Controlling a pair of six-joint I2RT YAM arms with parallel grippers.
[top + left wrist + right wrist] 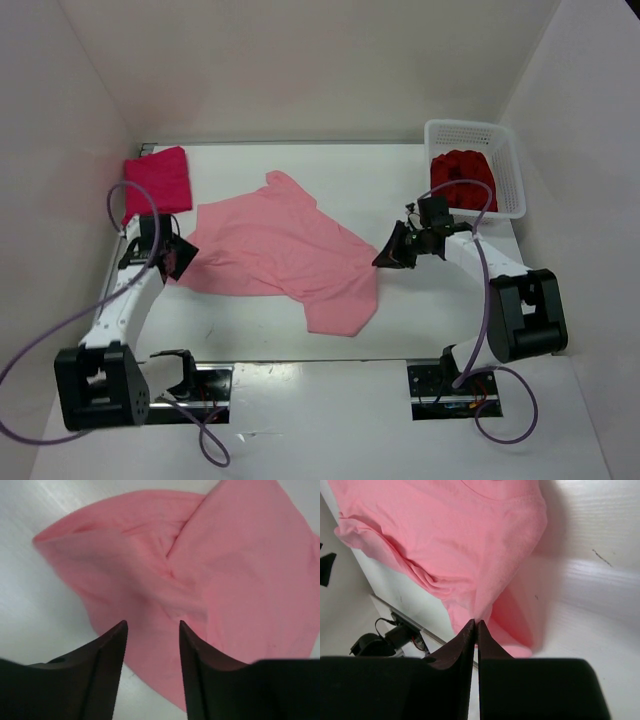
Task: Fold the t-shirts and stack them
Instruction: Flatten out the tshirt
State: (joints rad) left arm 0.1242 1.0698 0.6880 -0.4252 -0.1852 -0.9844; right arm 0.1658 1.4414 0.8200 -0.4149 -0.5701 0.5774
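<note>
Left gripper: jaws stand well apart with nothing between them. The fingers hang over the near hem of the salmon pink t-shirt. The cloth spreads ahead and to the right of the tips, and a diagonal fold line starts just beyond them.

Right gripper: jaws pressed almost together. An edge of the same shirt is drawn up to the tips and looks pinched. The cloth runs ahead and left of the jaws, raised enough to cast a shadow on the table.

Top view: the shirt lies between the two grippers, long axis running from one to the other.

Judgement: the fold depends on the left jaws gripping their end while the right jaws hold theirs.

Beyond the left jaws is the folded magenta-red t-shirt. Beyond the right jaws is the dark crimson t-shirt, inside the white mesh basket.
</note>
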